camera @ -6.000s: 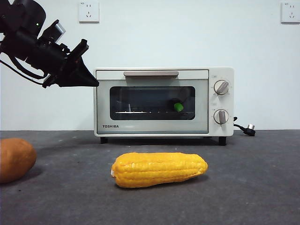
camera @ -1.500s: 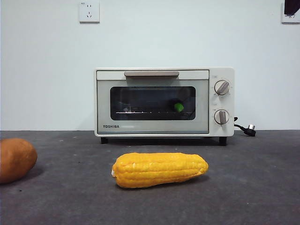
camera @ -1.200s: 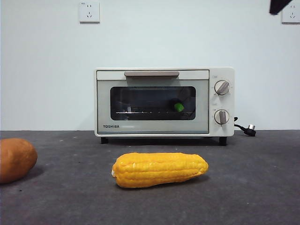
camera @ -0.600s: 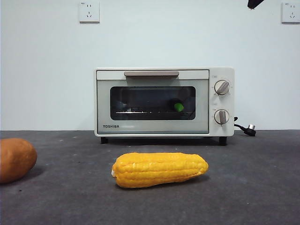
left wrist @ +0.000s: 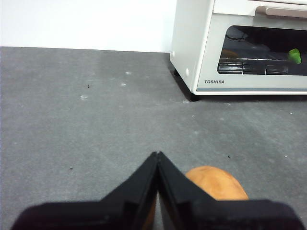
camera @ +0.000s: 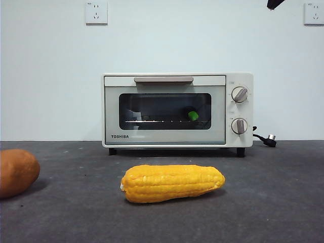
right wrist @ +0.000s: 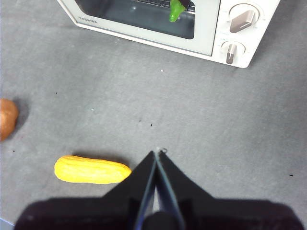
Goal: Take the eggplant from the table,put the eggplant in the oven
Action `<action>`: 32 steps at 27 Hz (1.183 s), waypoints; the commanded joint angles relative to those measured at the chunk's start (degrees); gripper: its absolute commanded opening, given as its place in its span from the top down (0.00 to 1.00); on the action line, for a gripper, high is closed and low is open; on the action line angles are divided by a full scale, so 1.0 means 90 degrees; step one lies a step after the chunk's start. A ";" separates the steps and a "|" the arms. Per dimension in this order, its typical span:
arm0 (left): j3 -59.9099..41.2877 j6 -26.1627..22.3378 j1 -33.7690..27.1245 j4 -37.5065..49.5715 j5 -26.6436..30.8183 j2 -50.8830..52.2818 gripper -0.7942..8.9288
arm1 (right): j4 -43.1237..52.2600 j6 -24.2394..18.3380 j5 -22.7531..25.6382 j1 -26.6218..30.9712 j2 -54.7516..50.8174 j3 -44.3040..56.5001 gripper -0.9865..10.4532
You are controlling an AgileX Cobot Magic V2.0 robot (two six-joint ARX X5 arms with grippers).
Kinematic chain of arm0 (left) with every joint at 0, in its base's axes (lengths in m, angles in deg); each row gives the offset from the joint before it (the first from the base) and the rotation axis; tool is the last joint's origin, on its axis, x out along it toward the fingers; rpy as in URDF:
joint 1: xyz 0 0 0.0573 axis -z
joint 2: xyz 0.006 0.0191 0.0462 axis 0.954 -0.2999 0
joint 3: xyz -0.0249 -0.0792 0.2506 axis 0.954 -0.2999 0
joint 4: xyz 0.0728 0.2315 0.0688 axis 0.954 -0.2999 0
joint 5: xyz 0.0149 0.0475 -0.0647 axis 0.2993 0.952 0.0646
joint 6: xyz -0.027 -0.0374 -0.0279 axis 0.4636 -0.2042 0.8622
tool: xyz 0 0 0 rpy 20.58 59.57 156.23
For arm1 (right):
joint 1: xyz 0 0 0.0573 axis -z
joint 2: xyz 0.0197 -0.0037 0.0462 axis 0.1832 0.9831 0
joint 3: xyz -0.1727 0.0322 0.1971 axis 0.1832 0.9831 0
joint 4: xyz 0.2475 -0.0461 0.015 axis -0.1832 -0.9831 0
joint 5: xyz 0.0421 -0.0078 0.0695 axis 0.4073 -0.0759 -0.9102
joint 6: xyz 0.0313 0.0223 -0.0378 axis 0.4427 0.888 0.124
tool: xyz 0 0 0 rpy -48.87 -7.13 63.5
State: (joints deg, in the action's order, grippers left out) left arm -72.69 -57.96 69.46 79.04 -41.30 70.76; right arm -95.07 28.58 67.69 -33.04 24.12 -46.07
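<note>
The cream-white oven [camera: 177, 110] stands at the back of the table [camera: 273, 192] with its door closed. Through the dark glass I see the eggplant's green stem end [camera: 193, 115] on the wire rack; its dark body barely shows. The stem [left wrist: 294, 55] also appears in the left wrist view, and the stem [right wrist: 176, 10] in the right wrist view. My left gripper [left wrist: 157, 155] is shut and empty, low over the table near the orange-brown lump [left wrist: 217, 182]. My right gripper [right wrist: 157, 153] is shut and empty, high above the table; only a black tip [camera: 275, 4] shows at the top.
A yellow corn cob [camera: 172, 183] lies in front of the oven. An orange-brown potato-like lump [camera: 16, 172] sits at the left edge. The oven's black plug [camera: 267, 139] lies to its right. Wall sockets [camera: 96, 12] hang above.
The arm beside the oven's left side 4.9 s ago has left the front view. The black tip at the top right shifted left over the last second. The oven and vegetables stayed put.
</note>
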 commanded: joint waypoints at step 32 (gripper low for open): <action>-0.0063 0.0041 0.0015 0.0041 0.0022 -0.0002 0.92 | 0.1763 -0.0352 0.1258 0.2679 -0.4993 0.2135 0.91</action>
State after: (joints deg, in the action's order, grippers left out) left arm -72.69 -57.96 69.46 79.04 -41.30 70.76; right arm -80.12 25.39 79.36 -9.02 -19.88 -29.44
